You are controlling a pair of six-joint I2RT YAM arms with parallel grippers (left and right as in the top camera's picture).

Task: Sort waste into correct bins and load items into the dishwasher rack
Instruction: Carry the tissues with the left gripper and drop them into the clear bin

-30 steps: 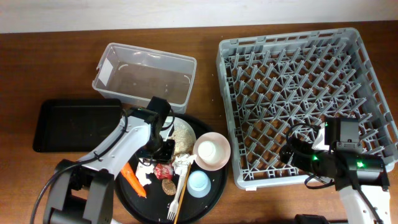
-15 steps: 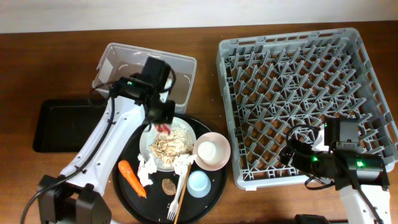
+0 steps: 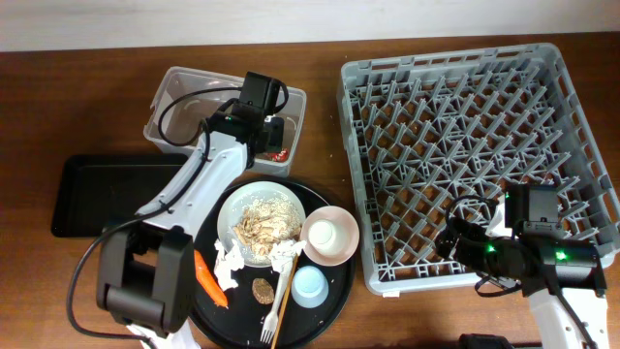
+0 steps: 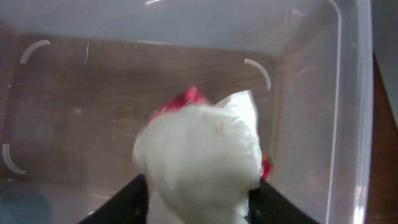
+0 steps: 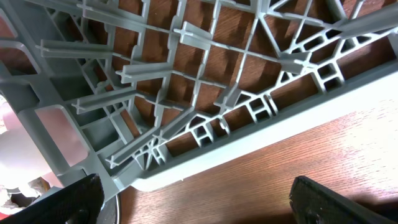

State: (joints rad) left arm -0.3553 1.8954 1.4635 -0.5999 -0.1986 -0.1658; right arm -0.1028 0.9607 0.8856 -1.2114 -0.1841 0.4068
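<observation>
My left gripper hangs over the right end of the clear tub, its fingers spread. A crumpled white tissue and the red wrapper sit between them, low in the tub. The wrapper shows red beside the gripper. On the round black tray are the plate with the food heap, pink bowl, blue cup, fork, carrot, brown lump and more tissues. My right gripper stands open and empty by the rack's front edge.
The shallow black tray lies left of the round tray, below the tub. The rack's front wall is close in front of my right gripper, with bare wood table under it.
My left arm lifted the tissue and red wrapper off the round tray and swung back over the clear tub, and its jaws have spread. The right arm has not moved.
</observation>
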